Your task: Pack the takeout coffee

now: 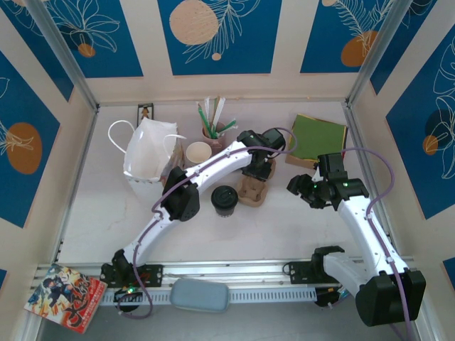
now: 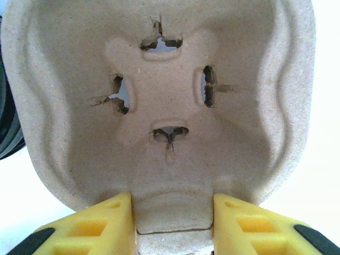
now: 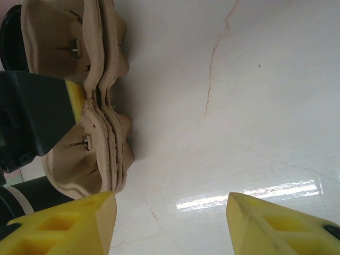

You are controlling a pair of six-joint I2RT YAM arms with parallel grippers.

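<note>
Top external shows the metal rail (image 1: 234, 268) nearest, then a pale, hairline-veined tabletop (image 1: 284, 227) where the takeout coffee (image 1: 224, 200) stands just beside the pulp carrier (image 1: 250, 193). Our left gripper (image 2: 172, 223) straddles that carrier's rim; we cannot tell whether it grips. The right gripper (image 3: 170, 223) gapes wide above the tabletop. Blue leaf-print panels (image 1: 217, 35) line the far wall.

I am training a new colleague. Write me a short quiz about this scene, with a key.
1. True or false: the lidded coffee cup already stands inside the paper bag.
2. What sits between the fingers of the left gripper? A) a straw B) the edge of the cardboard cup tray C) a loose lid
3. Is the right gripper open or shut?
Key: 1 false; 2 B; 3 open.
</note>
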